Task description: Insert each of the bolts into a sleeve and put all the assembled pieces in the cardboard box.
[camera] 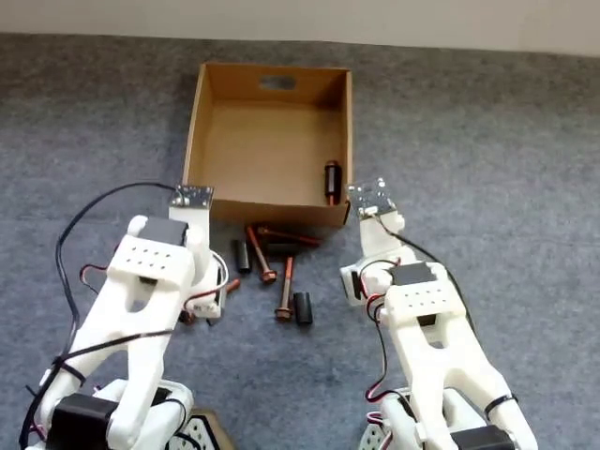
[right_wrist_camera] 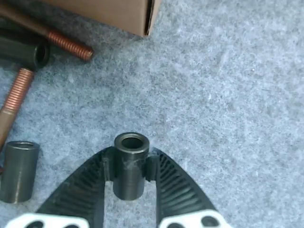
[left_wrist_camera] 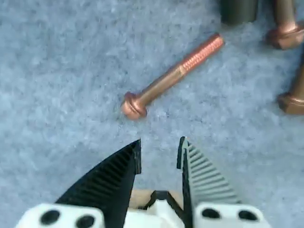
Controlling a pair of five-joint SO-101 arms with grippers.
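Our right tool (right_wrist_camera: 129, 156) clamps a sleeve (right_wrist_camera: 129, 183). Our left tool (left_wrist_camera: 159, 142), parted and empty, hangs near a bolt (left_wrist_camera: 171, 78); grasping it squarely seems next.

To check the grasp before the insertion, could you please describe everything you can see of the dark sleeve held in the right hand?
The short dark grey metal-looking sleeve is a smooth hollow cylinder with a round open bore at its visible end. It is clamped across its wall between the black ribbed fingers of the right hand, its open end poking just past their tips. Grey carpet lies behind it; whether the two touch cannot be judged.
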